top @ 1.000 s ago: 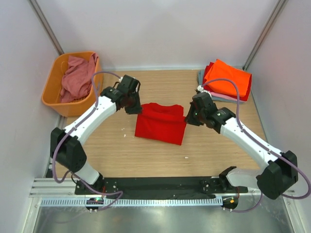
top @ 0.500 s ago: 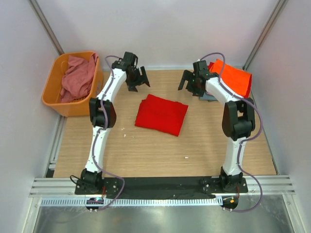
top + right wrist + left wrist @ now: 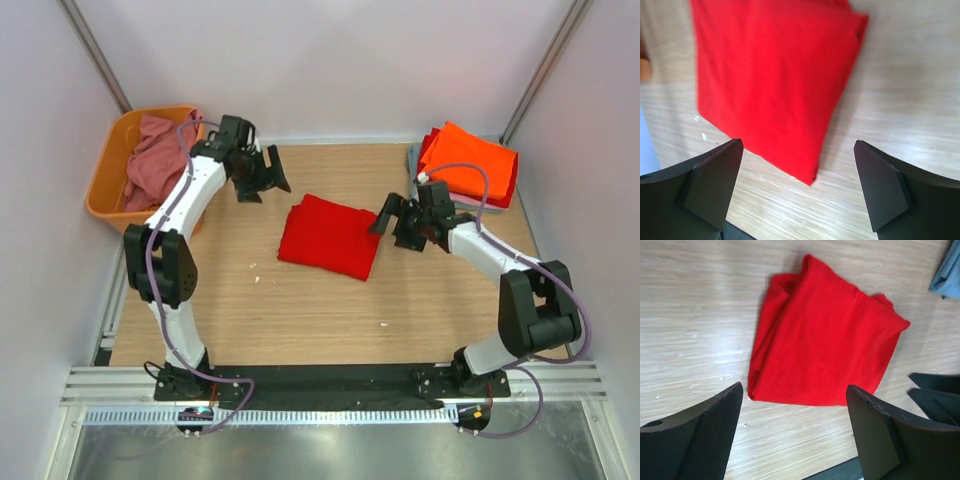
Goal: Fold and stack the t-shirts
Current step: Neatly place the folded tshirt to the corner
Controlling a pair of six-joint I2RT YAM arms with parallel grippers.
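Folded red t-shirt (image 3: 330, 236) lies at frame centre.
Left gripper (image 3: 266, 182) at upper left and right gripper (image 3: 388, 226) at its right edge are both spread wide, empty.

The left arm (image 3: 185, 205) reaches up toward the upper left of the frame, and the left pincer (image 3: 262, 183) is angled down with jaws spread wide. The right arm (image 3: 480, 250) folds low at centre right, and the right pincer (image 3: 391, 227) gapes too, gripping nothing.

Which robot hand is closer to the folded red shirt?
Right. The right gripper sits just beside the right edge of the red shirt; the left gripper hangs farther off, beyond its far-left corner.
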